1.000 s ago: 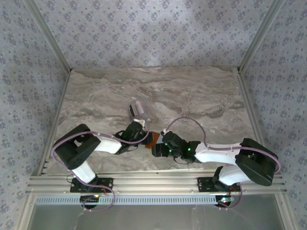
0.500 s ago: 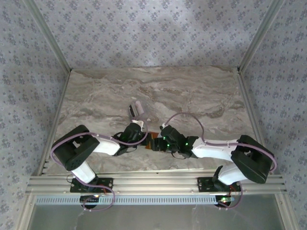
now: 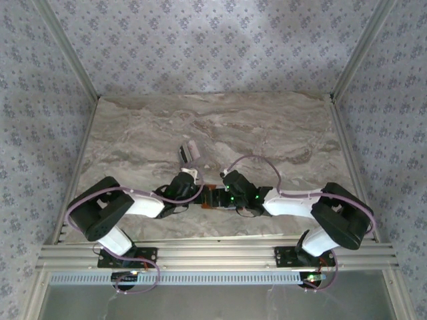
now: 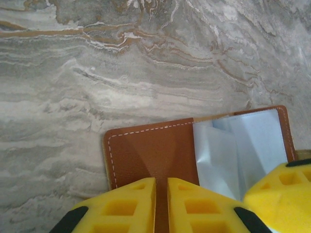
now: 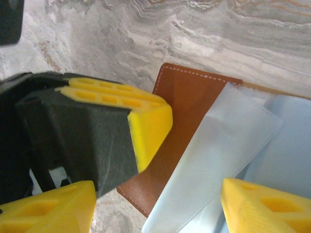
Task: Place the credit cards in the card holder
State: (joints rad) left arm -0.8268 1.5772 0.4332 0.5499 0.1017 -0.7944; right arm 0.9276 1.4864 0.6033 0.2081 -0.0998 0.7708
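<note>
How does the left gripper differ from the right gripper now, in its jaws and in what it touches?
The left gripper has its jaws almost closed on the brown edge of the card holder; the right gripper holds its jaws wide apart. The left works at the leather half, the right over the pale blue inside. Both have yellow fingers.

The brown leather card holder (image 4: 146, 150) lies flat and open on the marble near the front edge, its pale blue-grey inside showing. The credit cards (image 3: 189, 152), a pale dark-edged stack, lie apart behind it.
</note>
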